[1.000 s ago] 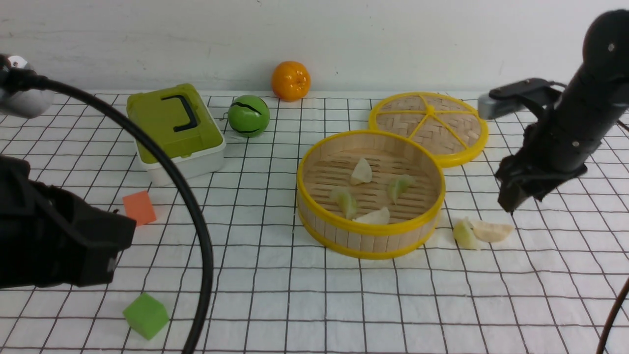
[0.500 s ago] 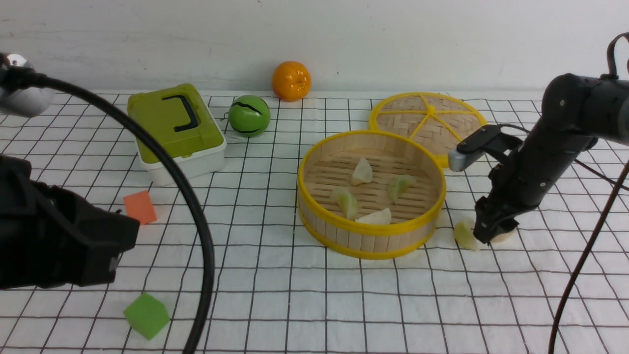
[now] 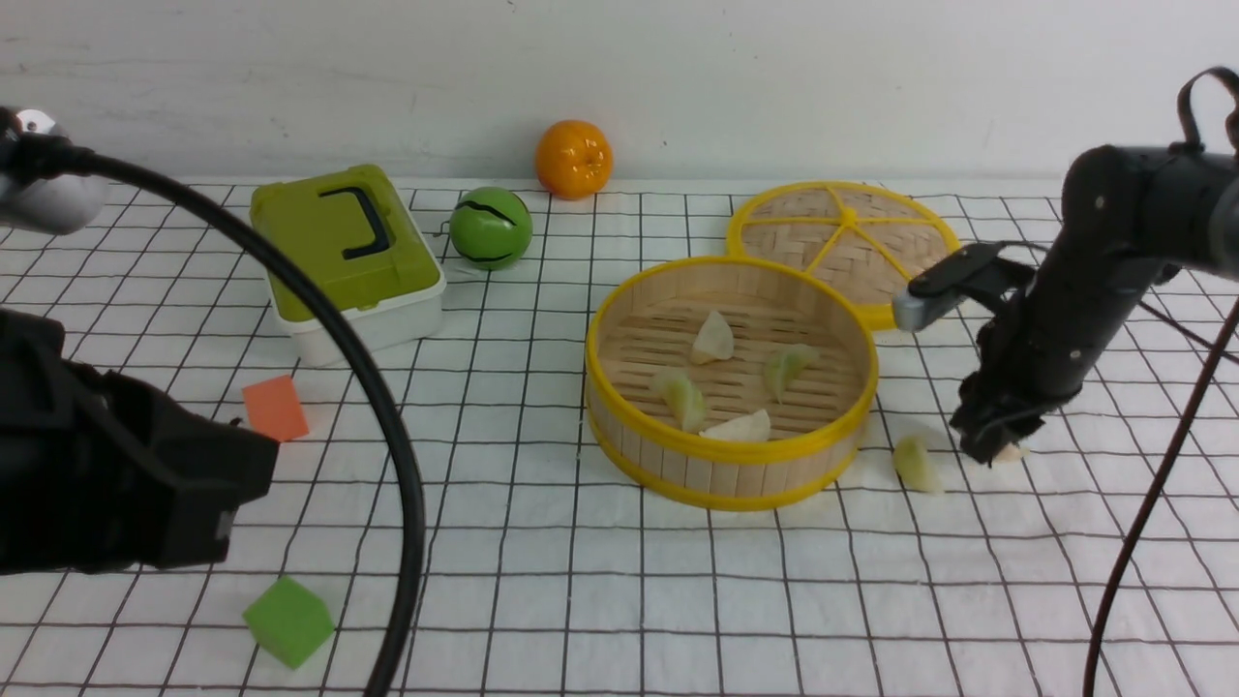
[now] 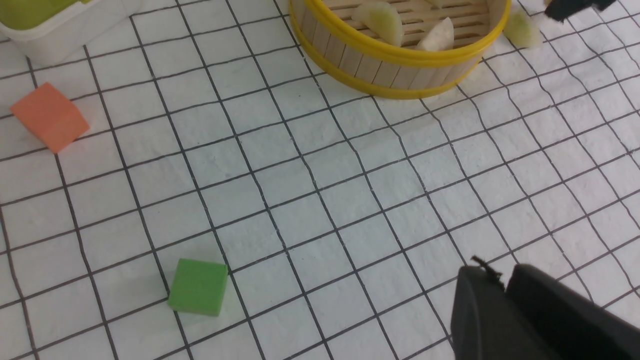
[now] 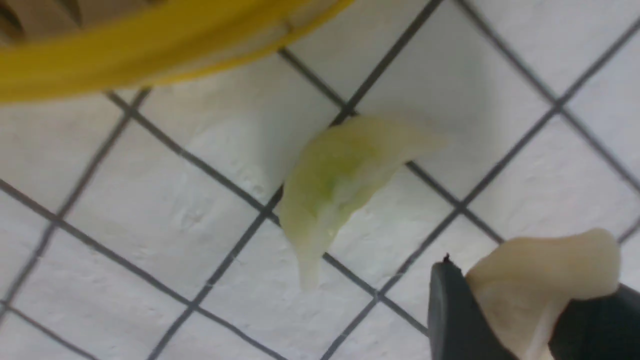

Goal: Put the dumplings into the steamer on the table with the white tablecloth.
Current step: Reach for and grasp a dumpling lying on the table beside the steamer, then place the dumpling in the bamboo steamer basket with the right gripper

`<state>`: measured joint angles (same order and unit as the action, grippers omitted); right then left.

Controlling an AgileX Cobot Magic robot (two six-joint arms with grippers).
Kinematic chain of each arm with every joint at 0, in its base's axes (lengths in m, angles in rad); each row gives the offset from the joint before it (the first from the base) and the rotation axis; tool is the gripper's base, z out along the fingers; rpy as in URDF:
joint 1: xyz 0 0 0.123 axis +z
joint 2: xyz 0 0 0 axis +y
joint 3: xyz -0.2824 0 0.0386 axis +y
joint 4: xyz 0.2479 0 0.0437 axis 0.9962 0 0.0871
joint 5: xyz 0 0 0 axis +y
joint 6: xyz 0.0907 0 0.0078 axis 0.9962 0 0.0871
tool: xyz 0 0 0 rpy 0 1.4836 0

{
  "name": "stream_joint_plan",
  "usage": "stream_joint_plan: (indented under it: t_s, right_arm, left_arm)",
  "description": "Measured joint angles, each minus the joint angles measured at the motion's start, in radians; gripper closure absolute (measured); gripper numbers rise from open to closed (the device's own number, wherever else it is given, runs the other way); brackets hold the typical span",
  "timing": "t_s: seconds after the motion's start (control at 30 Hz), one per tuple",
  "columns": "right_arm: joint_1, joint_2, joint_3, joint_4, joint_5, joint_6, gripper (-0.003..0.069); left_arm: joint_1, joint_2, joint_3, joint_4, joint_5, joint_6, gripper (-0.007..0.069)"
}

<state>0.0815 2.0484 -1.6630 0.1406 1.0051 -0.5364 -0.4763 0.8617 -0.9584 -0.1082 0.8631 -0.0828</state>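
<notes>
Right beside the steamer (image 3: 731,450), over the white tablecloth (image 3: 678,581), we see our right claw (image 3: 989,447) pinching a cream dumpling (image 5: 545,270), a green dumpling (image 3: 913,463) lies on the cloth between it and the steamer, four more dumplings (image 3: 713,338) sit inside the steamer, and our left claw (image 4: 500,272) is pressed together, holding nothing.

Front overview; close wrist views; common steamer (image 3: 733,471)
</notes>
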Motion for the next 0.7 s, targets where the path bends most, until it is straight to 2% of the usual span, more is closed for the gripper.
stream_joint_plan:
  t_s: [0.17, 0.27, 0.33, 0.53, 0.7]
  right_arm:
    - [0.037, -0.077, -0.111, 0.08, 0.063, 0.027, 0.0419]
    - [0.113, -0.095, -0.198, 0.14, 0.086, 0.044, 0.0419]
    - [0.204, -0.072, -0.25, 0.154, 0.065, 0.103, 0.0419]
    - [0.321, 0.05, -0.273, 0.096, 0.011, 0.246, 0.0419]
    - [0.33, 0.135, -0.273, 0.009, 0.013, 0.339, 0.0419]
  left_arm:
    - [0.0, 0.0, 0.0, 0.0, 0.007, 0.0, 0.0551]
    - [0.0, 0.0, 0.0, 0.0, 0.007, 0.012, 0.0551]
    - [0.0, 0.0, 0.0, 0.0, 0.007, 0.014, 0.0549]
    - [0.0, 0.0, 0.0, 0.0, 0.011, 0.033, 0.0544]
    - [0.0, 0.0, 0.0, 0.0, 0.027, 0.037, 0.0542]
